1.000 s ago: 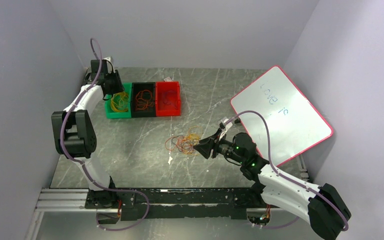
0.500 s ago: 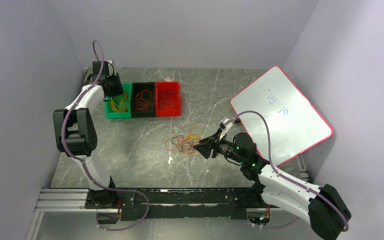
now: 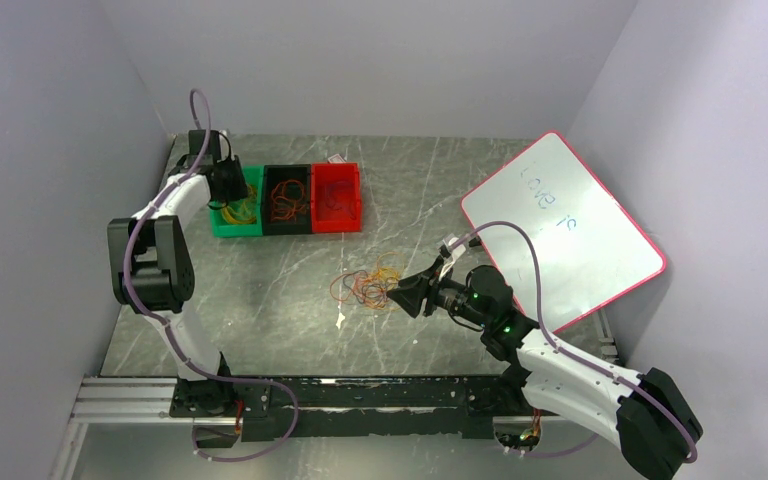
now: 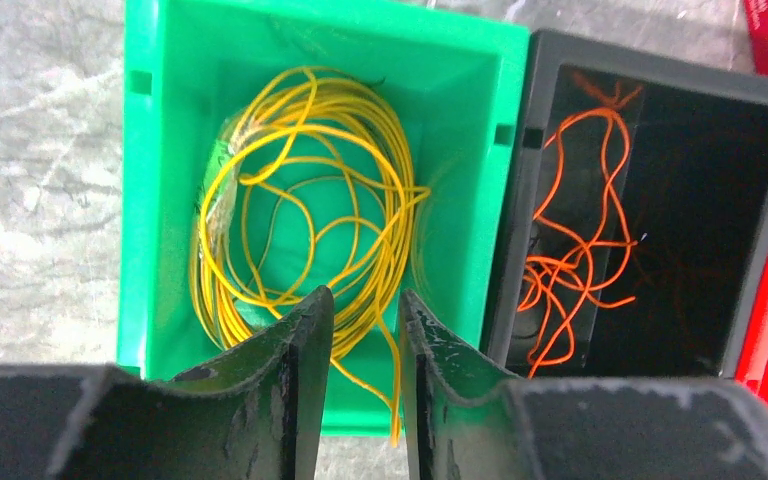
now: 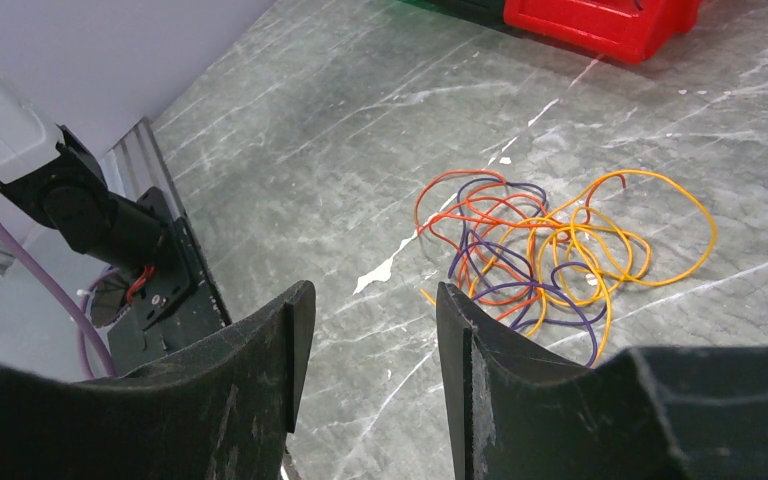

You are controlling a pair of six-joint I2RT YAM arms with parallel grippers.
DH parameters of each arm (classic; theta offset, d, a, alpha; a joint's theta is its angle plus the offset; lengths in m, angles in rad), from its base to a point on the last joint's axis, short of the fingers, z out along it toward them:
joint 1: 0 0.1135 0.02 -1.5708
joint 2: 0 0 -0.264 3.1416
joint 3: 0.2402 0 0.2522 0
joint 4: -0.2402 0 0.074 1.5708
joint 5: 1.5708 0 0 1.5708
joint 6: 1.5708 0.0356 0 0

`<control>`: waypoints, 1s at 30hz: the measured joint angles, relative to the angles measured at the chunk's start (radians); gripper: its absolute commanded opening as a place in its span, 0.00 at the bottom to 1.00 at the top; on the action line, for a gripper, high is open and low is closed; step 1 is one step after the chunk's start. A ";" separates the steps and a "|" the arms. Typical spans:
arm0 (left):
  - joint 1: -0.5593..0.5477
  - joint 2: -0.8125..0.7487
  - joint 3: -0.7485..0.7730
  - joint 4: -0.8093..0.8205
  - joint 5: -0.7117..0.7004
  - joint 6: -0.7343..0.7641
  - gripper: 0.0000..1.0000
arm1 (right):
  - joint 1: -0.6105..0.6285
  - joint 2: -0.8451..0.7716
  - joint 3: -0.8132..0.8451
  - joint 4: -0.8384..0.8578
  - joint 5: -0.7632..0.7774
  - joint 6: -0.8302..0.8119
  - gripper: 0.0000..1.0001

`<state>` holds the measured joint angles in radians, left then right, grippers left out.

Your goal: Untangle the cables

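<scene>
Cables (image 5: 550,250): a tangled heap is seen on the table (image 5: 360,130), centre of the top view.
Left tool (image 4: 365,300): held slightly apart, empty, over yellow loops (image 4: 310,200) in the green bin (image 4: 460,60), upper left.
Right tool (image 5: 370,290): held apart, empty, beside the heap.

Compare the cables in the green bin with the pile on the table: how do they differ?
The yellow cables in the green bin are one colour; the pile on the table mixes orange, red, purple and yellow. The yellow cables lie coiled in loops; the pile is tangled together. Both are thin flexible wires.
</scene>
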<state>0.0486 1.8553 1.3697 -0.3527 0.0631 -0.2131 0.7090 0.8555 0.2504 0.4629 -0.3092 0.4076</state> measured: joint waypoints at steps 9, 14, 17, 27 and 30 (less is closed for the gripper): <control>-0.001 -0.008 -0.049 -0.019 -0.002 -0.002 0.19 | 0.000 0.009 0.000 0.005 -0.003 0.001 0.52; -0.001 -0.013 -0.052 -0.021 -0.004 -0.004 0.09 | 0.000 0.013 0.000 0.006 -0.010 0.003 0.52; -0.002 -0.024 -0.056 -0.022 -0.005 -0.004 0.07 | 0.000 0.013 0.000 0.006 -0.010 0.003 0.52; -0.003 -0.036 -0.056 -0.019 -0.007 -0.002 0.07 | 0.000 0.013 0.000 0.006 -0.013 0.004 0.52; -0.003 -0.036 -0.050 -0.015 -0.006 0.008 0.10 | 0.000 0.013 0.000 0.006 -0.013 0.003 0.52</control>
<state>0.0460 1.8194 1.3201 -0.3679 0.0574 -0.2050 0.7090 0.8684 0.2504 0.4694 -0.3225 0.4110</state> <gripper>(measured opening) 0.073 0.517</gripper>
